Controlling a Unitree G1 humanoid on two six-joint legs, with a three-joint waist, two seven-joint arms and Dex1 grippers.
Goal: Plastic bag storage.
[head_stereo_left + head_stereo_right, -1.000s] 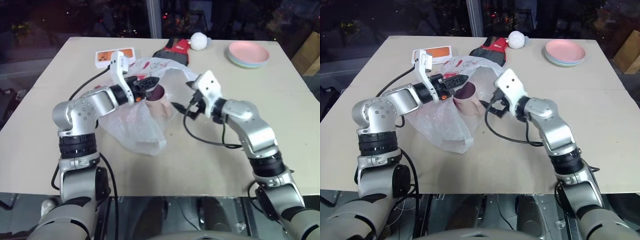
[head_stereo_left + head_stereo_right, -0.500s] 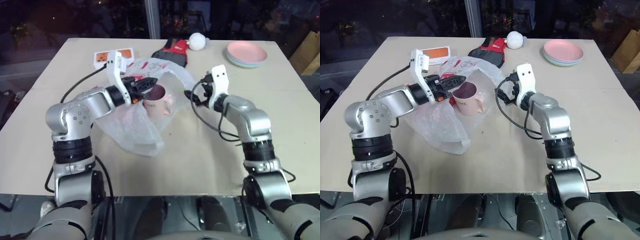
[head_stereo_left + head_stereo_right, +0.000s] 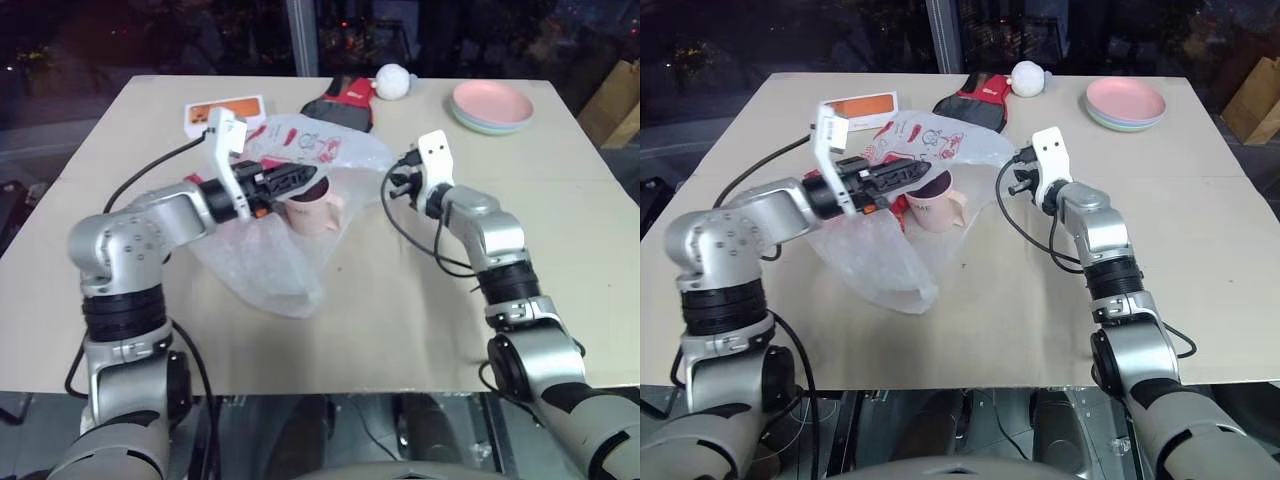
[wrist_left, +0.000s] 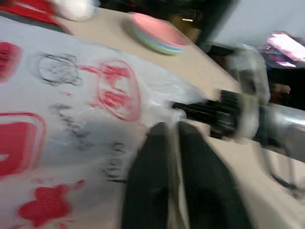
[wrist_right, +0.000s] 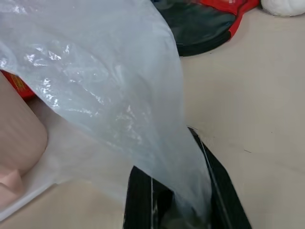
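One bag (image 3: 275, 240) lies spread over the middle of the table (image 3: 420, 320), a big crinkly white film with red print, draped around one pink mug (image 3: 312, 213) that stands upright under its raised upper edge. The mug's dark inside and its handle show through the opening.

The left gripper (image 3: 300, 180) reaches in level over the mug's rim, its black fingers (image 4: 190, 191) close together with a fold of the film caught between them. The right gripper (image 5: 174, 210) sits at the bag's right edge, fingers clamped on a gathered corner of film that stretches away from it toward the mug.

Behind the bag, at the far edge, lies one red and black mitt (image 3: 345, 100), partly hidden by the film's raised edge. Just beside it rests one white ball (image 3: 397, 81). Farther right is a small stack of plates (image 3: 492, 106), pink on top with a paler one under it; I cannot count more than that. On the far left lies one orange and white card (image 3: 222, 110), its near corner covered by the left wrist's white camera block. Black cables trail from both wrists across the tabletop, one looping over the bare board right of the bag.
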